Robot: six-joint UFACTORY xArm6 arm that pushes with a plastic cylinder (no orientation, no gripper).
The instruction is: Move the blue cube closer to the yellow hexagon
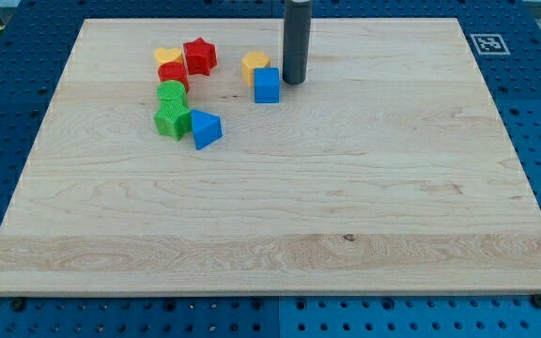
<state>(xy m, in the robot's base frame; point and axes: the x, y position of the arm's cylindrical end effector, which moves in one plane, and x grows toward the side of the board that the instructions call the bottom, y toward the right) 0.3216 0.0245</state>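
Tip (pixel 294 81) just beside blue cube (pixel 267 84)

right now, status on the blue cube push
My tip just right of the blue cube. Cube already against the yellow hexagon. Nothing between them.

The scene is bright and evenly lit, apparently from overhead. Shadows are short and soft: each block casts only a thin dark rim at its base, and the rod (pixel 295 42) drops a small smudge near my tip (pixel 294 82), toward 5 o'clock. The board (pixel 346 207) shows no hard glare, only a mild pale sheen across the wood. Focus is sharp centrally, with wood grain readable. Toward 12 o'clock the blue cube (pixel 267 84) and its neighbours look slightly softer. The board's edges appear straight, with no obvious bending at the corners.
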